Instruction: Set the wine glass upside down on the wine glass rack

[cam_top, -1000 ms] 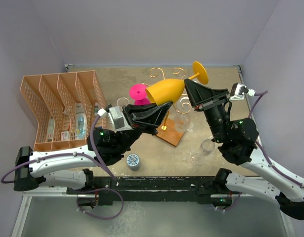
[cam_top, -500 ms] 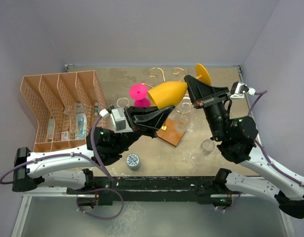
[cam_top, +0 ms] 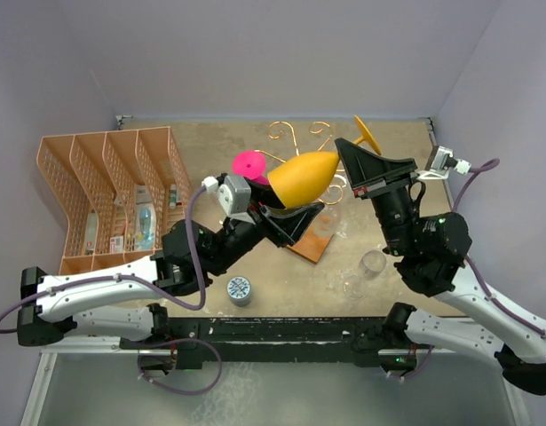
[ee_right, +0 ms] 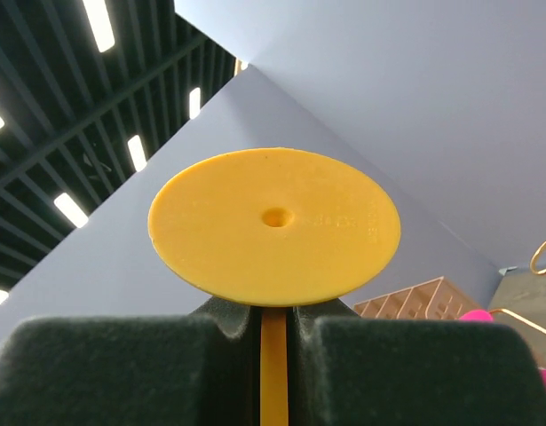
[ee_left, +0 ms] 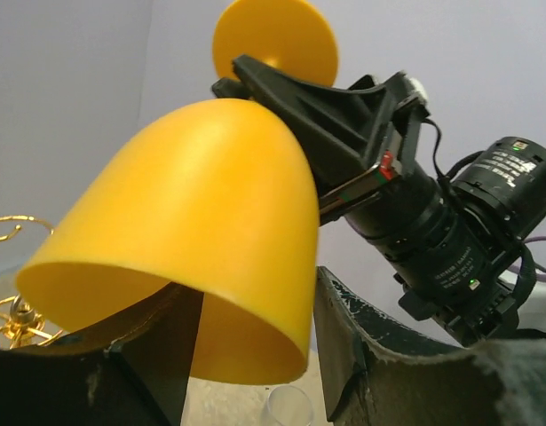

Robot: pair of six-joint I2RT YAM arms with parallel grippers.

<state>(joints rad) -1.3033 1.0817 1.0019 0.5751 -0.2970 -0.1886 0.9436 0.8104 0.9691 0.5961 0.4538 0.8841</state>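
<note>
1. Yellow-orange wine glass [cam_top: 304, 177], opaque. It is held in the air over the middle of the bench and lies nearly level, with the bowl mouth toward 8 o'clock and the foot toward 2 o'clock. It is not yet on the wine glass rack [cam_top: 312, 244].
2. Right tool [ee_right: 273, 333], reaching in from 4 o'clock. Its pads are pinched narrow on the stem just under the foot and carry the glass.
3. Left tool [ee_left: 255, 355], reaching in from 8 o'clock. Its jaws are spread wide on either side of the bowl's rim, with a gap visible on one side. It does not appear to grip anything.
4. Rack: gold scrolls on a brown wooden base, under and at 12 o'clock of the glass. A pink foot [cam_top: 249, 166] sits at its 9 o'clock side.
5. Handling, judged:
   - The glass looks like plastic, so it is probably light, stiff and unlikely to shatter.
   - The bowl is smooth and curved, so pads could slide off it.
   - The stem is thin and straight, which makes it the surer hold and leaves the foot free to hook over a scroll.
   - With a grip at one end only, the bowl's weight may twist the glass between the pads.
</note>
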